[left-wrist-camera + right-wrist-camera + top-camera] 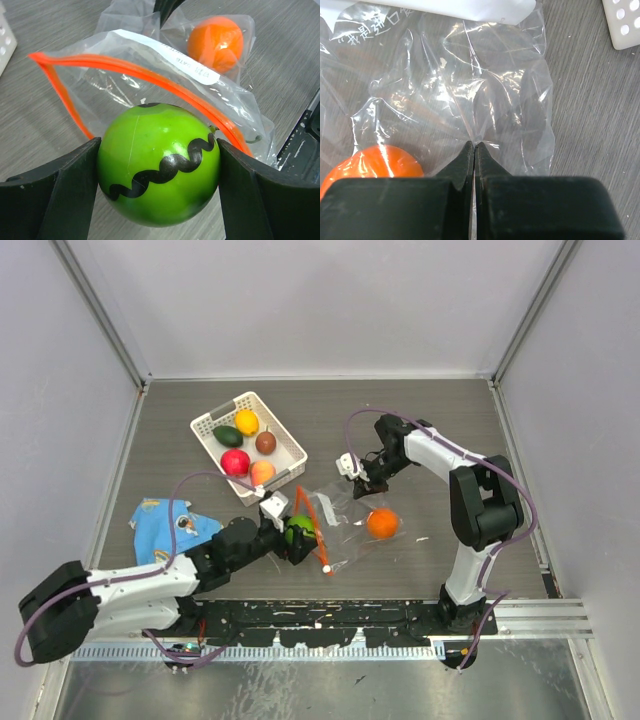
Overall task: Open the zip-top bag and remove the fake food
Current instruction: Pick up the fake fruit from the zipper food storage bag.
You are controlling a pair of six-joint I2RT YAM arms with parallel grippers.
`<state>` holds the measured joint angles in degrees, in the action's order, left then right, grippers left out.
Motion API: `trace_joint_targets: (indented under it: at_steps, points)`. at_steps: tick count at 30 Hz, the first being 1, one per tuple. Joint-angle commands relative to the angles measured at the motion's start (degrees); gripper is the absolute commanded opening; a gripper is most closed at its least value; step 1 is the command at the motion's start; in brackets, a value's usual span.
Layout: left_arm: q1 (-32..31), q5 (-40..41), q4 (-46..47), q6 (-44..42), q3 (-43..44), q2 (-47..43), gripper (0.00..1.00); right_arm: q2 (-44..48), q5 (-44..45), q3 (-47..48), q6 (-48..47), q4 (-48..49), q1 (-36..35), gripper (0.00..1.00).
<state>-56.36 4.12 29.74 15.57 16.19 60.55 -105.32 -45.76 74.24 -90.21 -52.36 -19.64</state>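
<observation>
The clear zip-top bag [345, 518] lies at mid-table, its red-orange zip strip [312, 522] gaping open toward the left. My left gripper [297, 535] is shut on a green toy fruit with a black wavy line [159, 164], just outside the bag's mouth [145, 75]. An orange toy fruit [382, 523] sits inside the bag, and it also shows in the left wrist view [216, 42] and the right wrist view [370, 165]. My right gripper [366, 481] is shut on a pinch of the bag's plastic [475, 100] at its far end.
A white basket [209, 427] at the back left holds yellow [246, 421], dark green [228, 435], brown [266, 442], red-pink [235, 461] and peach [262, 472] toy fruits. A blue printed cloth [170, 526] lies at the left beside my left arm.
</observation>
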Motion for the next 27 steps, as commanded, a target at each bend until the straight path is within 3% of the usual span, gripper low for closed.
trace_joint_targets:
  at_steps: [1,8,16,22,27]
  points:
    - [-0.18,4.53,-18.73,5.69,4.35,-7.38,0.15,3.36,-2.73,0.71,-1.27,-0.99,0.27,0.03]
    - [-0.1,7.82,-32.23,7.63,7.6,-15.93,0.12,3.03,-2.67,0.67,-1.37,-1.17,0.27,0.05]
    - [0.01,12.27,-44.76,6.56,13.28,-17.88,0.08,2.82,-3.04,0.97,-1.5,-1.71,0.28,0.08]
    - [0.88,14.22,-47.7,5.09,17.19,-18.7,0.07,2.97,-4.43,1.62,-2.14,-3.17,0.29,0.16]
    - [6.04,11.82,-47.81,4.14,20.38,-18.65,0.07,3.68,-5.41,1.78,-2.6,-3.89,0.35,0.22]
